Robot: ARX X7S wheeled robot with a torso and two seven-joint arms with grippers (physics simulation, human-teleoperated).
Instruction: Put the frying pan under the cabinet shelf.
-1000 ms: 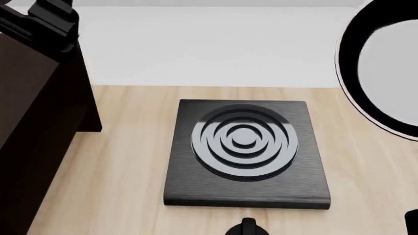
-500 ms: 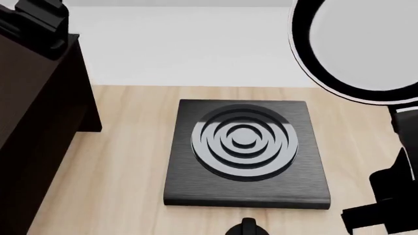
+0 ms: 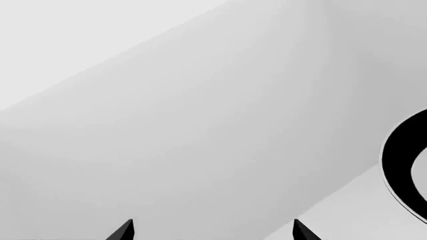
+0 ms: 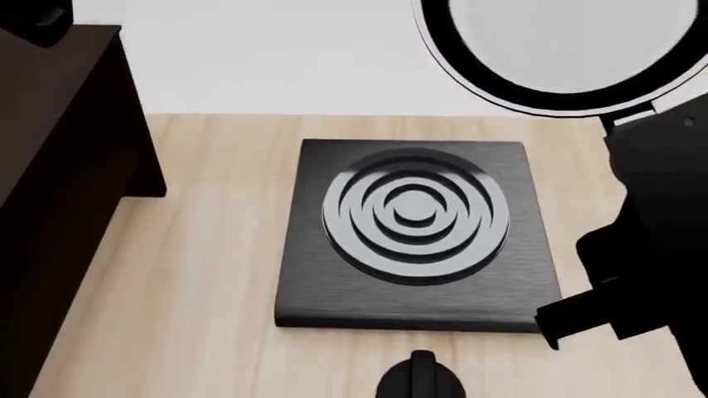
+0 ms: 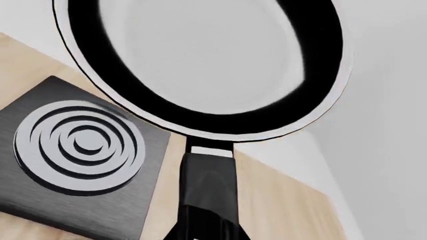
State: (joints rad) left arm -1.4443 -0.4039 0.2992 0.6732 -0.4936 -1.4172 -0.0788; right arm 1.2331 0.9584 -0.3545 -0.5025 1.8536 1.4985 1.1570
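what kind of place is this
Probably a simulated kitchen counter: a frying pan held up by the right gripper, a square black plate with rings like a hob, and a dark wooden cabinet.

Your right end effector [image 5: 203,227] is glossy black, and just ahead of it the frying pan [image 5: 200,60] shows a black band, thin light rim and pale grey reflecting inside. Below and beside it, you see the black square plate [image 4: 415,236] with concentric grey and black rings. The bench [image 4: 210,274] is light wood grain; the cabinet shelf [image 4: 55,191] is near-black brown.
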